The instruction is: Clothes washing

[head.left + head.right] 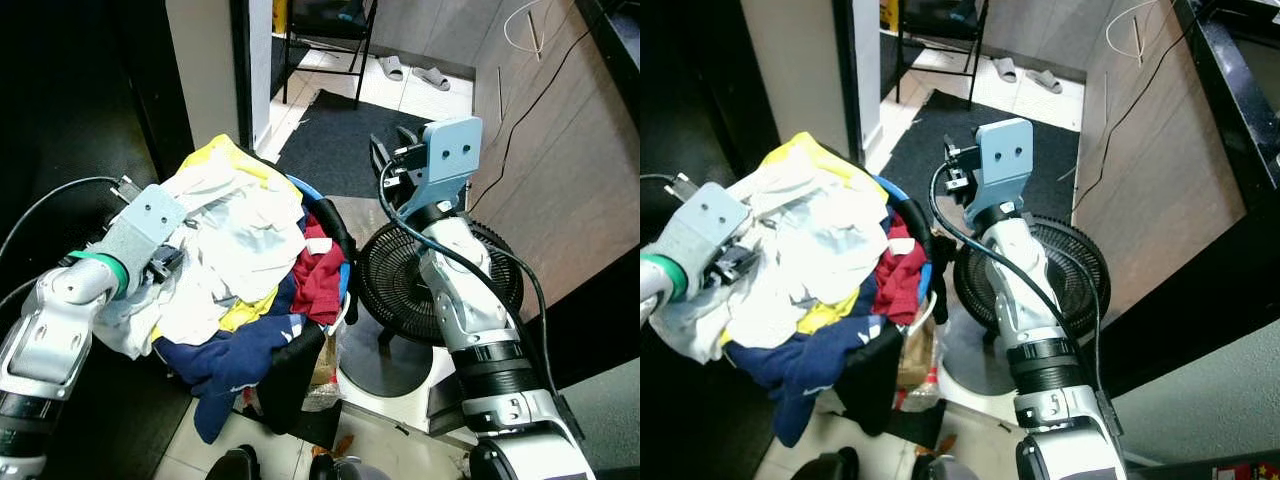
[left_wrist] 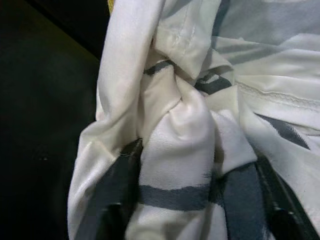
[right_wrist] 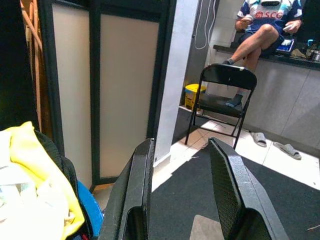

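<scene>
A heap of clothes [image 1: 240,270] overflows a laundry basket [image 1: 335,225] on the floor: white pieces on top, a yellow one at the back, red on the side toward the fan and navy hanging over the front edge. A white cloth with grey stripes [image 2: 185,150] from the near left of the heap is bunched between the two black fingers [image 2: 115,195] of the left gripper [image 1: 165,262], which are open around a thick fold of it, one on each side. The left arm reaches in from the dark side of the room. The right gripper [image 3: 182,200] is raised well apart from the heap, above a black floor fan [image 1: 400,270], its fingers parted with nothing between them. Beyond lie a dark mat [image 1: 335,130], a folding chair [image 3: 222,95] and a person [image 3: 262,25] seated on a counter.
</scene>
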{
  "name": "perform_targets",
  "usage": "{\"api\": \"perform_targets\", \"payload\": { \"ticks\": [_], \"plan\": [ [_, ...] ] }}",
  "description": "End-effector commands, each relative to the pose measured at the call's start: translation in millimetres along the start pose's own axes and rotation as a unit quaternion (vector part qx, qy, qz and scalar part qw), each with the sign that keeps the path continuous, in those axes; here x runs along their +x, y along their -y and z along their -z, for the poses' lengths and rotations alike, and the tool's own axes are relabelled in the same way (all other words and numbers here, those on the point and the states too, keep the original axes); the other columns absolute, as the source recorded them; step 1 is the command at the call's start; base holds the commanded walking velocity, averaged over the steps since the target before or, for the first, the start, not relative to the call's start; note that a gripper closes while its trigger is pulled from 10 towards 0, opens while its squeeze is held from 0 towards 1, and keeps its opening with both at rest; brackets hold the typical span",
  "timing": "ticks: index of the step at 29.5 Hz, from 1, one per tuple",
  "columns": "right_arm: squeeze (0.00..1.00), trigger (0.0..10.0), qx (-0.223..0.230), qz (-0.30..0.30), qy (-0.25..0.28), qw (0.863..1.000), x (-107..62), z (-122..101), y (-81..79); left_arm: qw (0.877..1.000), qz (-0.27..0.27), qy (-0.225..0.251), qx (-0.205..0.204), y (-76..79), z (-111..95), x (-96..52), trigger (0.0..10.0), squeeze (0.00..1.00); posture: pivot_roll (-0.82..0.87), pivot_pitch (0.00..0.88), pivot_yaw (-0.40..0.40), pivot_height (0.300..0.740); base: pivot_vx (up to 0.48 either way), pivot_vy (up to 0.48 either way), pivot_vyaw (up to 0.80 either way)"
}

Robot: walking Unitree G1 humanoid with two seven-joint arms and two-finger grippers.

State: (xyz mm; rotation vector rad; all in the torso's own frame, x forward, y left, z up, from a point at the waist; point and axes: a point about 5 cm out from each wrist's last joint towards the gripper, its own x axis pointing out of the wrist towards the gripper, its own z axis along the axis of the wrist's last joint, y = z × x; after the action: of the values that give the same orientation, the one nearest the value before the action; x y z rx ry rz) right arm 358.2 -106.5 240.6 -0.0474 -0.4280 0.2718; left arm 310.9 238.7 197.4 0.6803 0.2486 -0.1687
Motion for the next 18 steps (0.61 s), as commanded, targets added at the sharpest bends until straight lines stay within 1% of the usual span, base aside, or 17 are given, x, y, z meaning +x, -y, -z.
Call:
{"api": "perform_targets", "payload": {
  "ticks": [1, 11, 13, 14, 15, 16, 17, 18],
  "plan": [
    [0.00, 10.0, 0.000, -0.001, -0.004, 1.000, -0.6, 2.5, 0.6, 1.000, 0.011, -0.012, -0.013, 6.2, 6.3, -1.0, 0.0, 0.00, 0.12, 0.107, -0.054, 0.740, 0.000, 0.000, 0.00],
    [0.00, 10.0, 0.000, 0.001, -0.004, 1.000, -0.3, 2.5, 1.3, 1.000, 0.012, -0.001, -0.020, 5.5, 2.4, -0.2, 0.0, 0.00, 0.12, 0.106, -0.052, 0.740, 0.000, 0.000, 0.00],
    [0.00, 10.0, 0.000, 0.001, -0.004, 1.000, -0.7, 2.7, 1.4, 0.999, 0.024, 0.024, -0.034, 5.6, -6.1, -1.9, 0.0, 0.00, 0.12, 0.106, -0.052, 0.740, 0.000, 0.000, 0.00],
    [0.00, 10.0, 0.000, 0.001, -0.004, 1.000, -0.7, 2.7, 1.4, 0.999, 0.024, 0.024, -0.034, 5.6, -6.1, -1.9, 0.0, 0.00, 0.12, 0.106, -0.052, 0.740, 0.000, 0.000, 0.00],
    [0.00, 10.0, 0.000, 0.001, -0.004, 1.000, -0.8, 2.8, 1.4, 0.997, 0.035, 0.042, -0.047, 6.4, -12.4, -3.8, 0.0, 0.00, 0.12, 0.106, -0.053, 0.740, 0.000, 0.000, 0.00],
    [0.00, 10.0, 0.001, 0.001, -0.004, 1.000, -0.7, 2.7, 1.4, 0.994, 0.047, 0.071, -0.068, 6.8, -23.3, -6.5, 0.0, 0.00, 0.12, 0.106, -0.054, 0.740, 0.000, 0.000, 0.00],
    [0.00, 10.0, 0.001, 0.001, -0.004, 1.000, -0.7, 2.7, 1.4, 0.994, 0.047, 0.071, -0.068, 6.8, -23.3, -6.5, 0.0, 0.00, 0.12, 0.106, -0.054, 0.740, 0.000, 0.000, 0.00],
    [0.00, 10.0, 0.001, 0.001, -0.004, 1.000, -0.6, 2.5, 1.4, 0.987, 0.052, 0.113, -0.100, 5.5, -39.7, -9.2, 0.0, 0.00, 0.12, 0.105, -0.055, 0.740, 0.000, 0.000, 0.00]
  ]
}}
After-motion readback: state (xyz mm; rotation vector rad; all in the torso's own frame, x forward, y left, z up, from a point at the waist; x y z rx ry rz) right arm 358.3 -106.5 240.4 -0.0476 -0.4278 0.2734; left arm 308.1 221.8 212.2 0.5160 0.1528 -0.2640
